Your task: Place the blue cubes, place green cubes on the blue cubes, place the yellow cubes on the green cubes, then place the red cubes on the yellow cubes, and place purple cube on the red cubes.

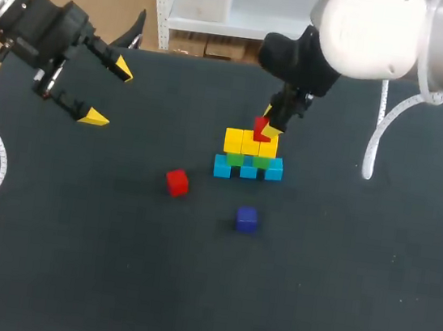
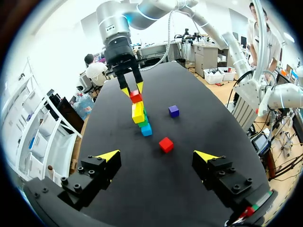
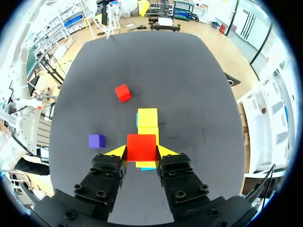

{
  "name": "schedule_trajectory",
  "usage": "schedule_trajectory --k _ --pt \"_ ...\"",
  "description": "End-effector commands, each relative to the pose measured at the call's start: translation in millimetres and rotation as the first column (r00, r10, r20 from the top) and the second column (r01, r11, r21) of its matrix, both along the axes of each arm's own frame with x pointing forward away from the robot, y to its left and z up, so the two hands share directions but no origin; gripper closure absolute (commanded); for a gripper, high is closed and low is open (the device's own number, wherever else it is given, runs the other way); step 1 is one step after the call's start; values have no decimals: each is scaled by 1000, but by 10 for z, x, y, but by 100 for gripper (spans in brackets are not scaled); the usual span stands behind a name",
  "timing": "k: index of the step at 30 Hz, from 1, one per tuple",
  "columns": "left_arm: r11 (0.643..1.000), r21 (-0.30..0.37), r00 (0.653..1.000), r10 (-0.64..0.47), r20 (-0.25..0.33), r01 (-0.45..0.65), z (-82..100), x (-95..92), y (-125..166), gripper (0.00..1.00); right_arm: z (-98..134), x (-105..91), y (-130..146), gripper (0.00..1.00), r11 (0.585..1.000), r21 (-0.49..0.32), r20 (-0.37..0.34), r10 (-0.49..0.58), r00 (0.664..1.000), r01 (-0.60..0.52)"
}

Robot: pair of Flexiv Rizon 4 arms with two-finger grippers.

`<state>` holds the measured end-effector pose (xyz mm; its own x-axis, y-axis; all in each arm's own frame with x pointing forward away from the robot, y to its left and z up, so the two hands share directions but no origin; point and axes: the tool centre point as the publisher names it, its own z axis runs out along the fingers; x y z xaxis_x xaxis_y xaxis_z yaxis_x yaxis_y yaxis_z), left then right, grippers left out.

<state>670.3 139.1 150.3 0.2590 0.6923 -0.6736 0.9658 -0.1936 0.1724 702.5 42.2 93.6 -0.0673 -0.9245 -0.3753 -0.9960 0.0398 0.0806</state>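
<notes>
- Right gripper (image 3: 142, 152) grips a red cube (image 3: 141, 145) by opposite faces, just above the yellow row (image 1: 250, 142) of the stack (image 1: 247, 166).
- The cube is likely light, rigid and smooth; its flat sides suit gripping.
- Left gripper (image 1: 108, 93) stands open, well apart from the stack.

My tool (image 3: 141, 152) sits in the lower middle of the frame, with both yellow tips pressed against the sides of a red cube (image 3: 141, 144). Below it are the yellow cubes (image 3: 147, 118), lined up in a row running away from the tool toward the centre. A sliver of blue cube (image 3: 148, 168) peeks out at the near end. Can't tell if the held cube touches the yellow ones. A second red cube (image 3: 122, 92) lies alone on the dark table (image 3: 189, 85), upper left of centre. The purple cube (image 3: 96, 141) is out at the left, beside the tool.
</notes>
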Motion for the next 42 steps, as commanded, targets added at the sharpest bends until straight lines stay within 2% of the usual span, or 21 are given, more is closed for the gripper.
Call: schedule_trajectory --k 1,35,38,42 --pt "1000 -2 1000 -1 4 1 -10 -1 4 0 -15 -1 -1 100 1000 2 -2 -1 1000 1" --pt "1000 -2 1000 -1 4 1 -10 -1 4 0 -88 60 2 100 1000 -6 -6 -4 1000 4" --pt "1000 -2 1000 -1 4 1 -10 -1 4 0 -96 54 -1 94 1000 -6 -8 -3 1000 3" --pt "1000 -2 1000 -1 4 1 -10 -1 4 0 -102 52 -2 91 1000 -5 -8 -3 1000 3"
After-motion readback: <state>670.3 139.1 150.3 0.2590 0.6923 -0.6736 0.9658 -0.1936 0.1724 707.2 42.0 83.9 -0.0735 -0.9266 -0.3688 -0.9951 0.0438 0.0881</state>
